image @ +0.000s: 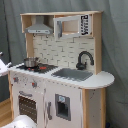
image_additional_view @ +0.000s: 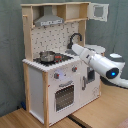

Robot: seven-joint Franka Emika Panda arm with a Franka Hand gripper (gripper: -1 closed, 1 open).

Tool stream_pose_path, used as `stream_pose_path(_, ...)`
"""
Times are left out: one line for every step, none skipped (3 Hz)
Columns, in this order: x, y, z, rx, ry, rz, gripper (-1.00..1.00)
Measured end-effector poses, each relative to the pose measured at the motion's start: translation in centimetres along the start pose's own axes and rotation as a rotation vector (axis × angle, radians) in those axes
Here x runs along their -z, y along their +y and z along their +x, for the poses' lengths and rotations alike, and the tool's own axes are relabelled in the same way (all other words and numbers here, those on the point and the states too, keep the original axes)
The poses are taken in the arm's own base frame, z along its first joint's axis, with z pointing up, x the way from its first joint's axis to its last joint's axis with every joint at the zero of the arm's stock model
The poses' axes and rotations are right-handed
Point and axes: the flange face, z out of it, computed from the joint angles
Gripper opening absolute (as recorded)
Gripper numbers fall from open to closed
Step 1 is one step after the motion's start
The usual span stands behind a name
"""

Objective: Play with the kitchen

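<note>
One kitchen [image: 60, 75] stands on the wood floor [image_additional_view: 20, 119] before a grey curtain [image: 115, 45], and the arm [image_additional_view: 97, 61] reaches in front of the kitchen in the second exterior view. The pincer is hidden at the end of the arm, so I cannot tell if it is wide or narrow. Near where the arm ends there is one black faucet [image: 84, 59] and one grey sink [image: 72, 74]. Farther from it one small pot [image_additional_view: 47, 56] sits on the stove [image: 37, 67]. Below are one oven door [image_additional_view: 64, 96], and above one hood [image: 39, 29].
</note>
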Motion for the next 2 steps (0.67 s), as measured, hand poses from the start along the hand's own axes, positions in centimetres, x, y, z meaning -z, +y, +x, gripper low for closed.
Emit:
stream_pose_path(1.3,-3.1,-0.1,0.054,0.037,0.02,1.0)
stream_pose_path(1.4,-5.6,-0.7,0.136,0.079,0.036,1.0)
